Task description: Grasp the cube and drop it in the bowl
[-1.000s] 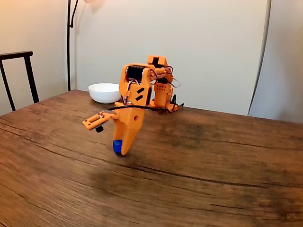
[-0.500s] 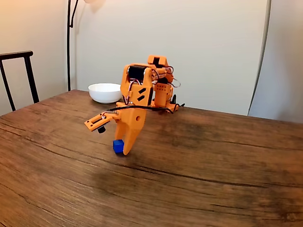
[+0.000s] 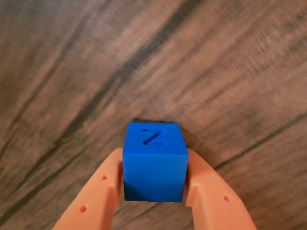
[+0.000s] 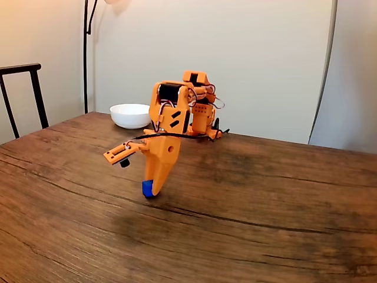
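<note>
In the wrist view a bright-blue cube (image 3: 154, 165) with a letter Z sunk into its top face sits between my two orange fingers (image 3: 103, 191), which press on both of its sides. My gripper (image 3: 153, 160) is shut on the cube. From the fixed view the orange arm bends down over the wooden table (image 4: 265, 224), with the gripper (image 4: 151, 190) pointing down and the cube (image 4: 146, 188) at its tip, at or just above the table top. The white bowl (image 4: 131, 115) stands at the table's far edge, behind and to the left of the arm.
A dark chair back (image 4: 23, 97) stands at the left edge of the fixed view, and a thin black lamp pole (image 4: 86, 59) rises behind the bowl. The arm's base (image 4: 203, 121) sits near the far edge of the table, by the pale wall.
The gripper tip and the cube have sunk slightly toward the table and shifted a little. The bowl has not moved.
</note>
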Controlling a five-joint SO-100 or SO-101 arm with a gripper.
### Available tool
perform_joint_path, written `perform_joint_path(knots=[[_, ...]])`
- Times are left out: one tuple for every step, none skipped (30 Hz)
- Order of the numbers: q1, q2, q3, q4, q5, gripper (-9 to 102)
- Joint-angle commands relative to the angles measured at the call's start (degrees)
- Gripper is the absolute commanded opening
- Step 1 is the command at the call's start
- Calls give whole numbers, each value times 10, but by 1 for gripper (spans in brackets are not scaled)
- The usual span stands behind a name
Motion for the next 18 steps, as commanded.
perform_joint_path(knots=[[-1, -36, -24, 1, -2, 8], [0, -40, -32, 1, 0, 8], [0, -45, -37, 1, 0, 8], [1, -47, -41, 1, 1, 8], [1, -49, -45, 1, 1, 8], [1, -49, -47, 2, 1, 8], [1, -49, -48, 2, 1, 8], [1, -47, -48, 2, 1, 8], [1, -43, -48, 4, 2, 8], [1, -42, -53, 12, 2, 8], [2, -42, -64, 25, 2, 8], [2, -42, -80, 40, 2, 8], [2, -42, -98, 59, 3, 8], [2, -42, -117, 76, 3, 8], [2, -42, -135, 92, 7, 8], [2, -43, -153, 105, 20, 8], [3, -43, -170, 114, 35, 8], [4, -43, -185, 121, 47, 8]])
